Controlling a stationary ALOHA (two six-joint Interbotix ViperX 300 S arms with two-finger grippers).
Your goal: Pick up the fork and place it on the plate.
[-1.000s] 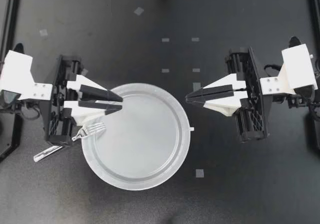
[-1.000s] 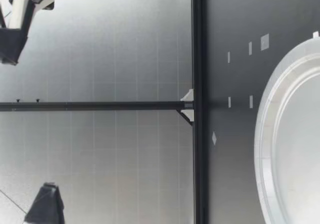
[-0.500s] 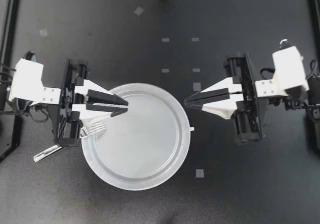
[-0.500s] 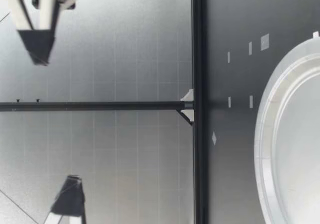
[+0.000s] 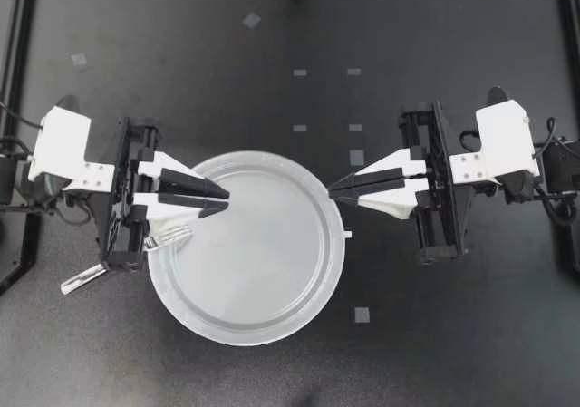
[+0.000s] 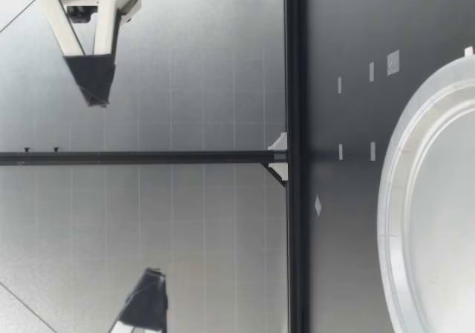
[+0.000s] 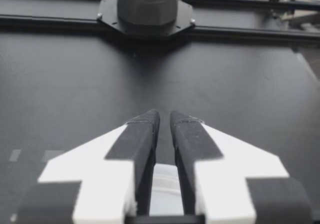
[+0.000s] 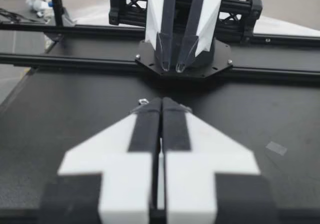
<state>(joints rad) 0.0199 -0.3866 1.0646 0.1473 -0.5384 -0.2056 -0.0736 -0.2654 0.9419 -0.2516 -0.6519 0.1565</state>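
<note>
The fork (image 5: 170, 236) lies at the left side of the plate (image 5: 272, 321). Its prongs rest on the plate's rim. Its handle sticks out over the black table (image 5: 272, 44), away from the plate. The middle of the handle is hidden under my left arm, and the end shows again on the table. The fork is not fully on the plate, and no gripper touches it.

The plate is round and pale and sits near the middle of the table. Nothing else is on it.

My left gripper (image 5: 226, 198) hangs over the plate's left edge, just beside the prongs and pointing to the plate's middle. Its jaws are only a tiny bit apart, with a thin gap, and they hold nothing. In the left wrist view a bit of the pale plate (image 7: 165, 194) shows under the two fingers (image 7: 145, 134).

My right gripper (image 5: 332, 189) points at the plate's right edge from the other side. Its jaws are pressed together and hold nothing.

In the low view both grippers, the right (image 6: 93, 88) and the left (image 6: 145, 311), are high above the table.

Small bits of tape (image 5: 362, 314) are stuck here and there on the table.
</note>
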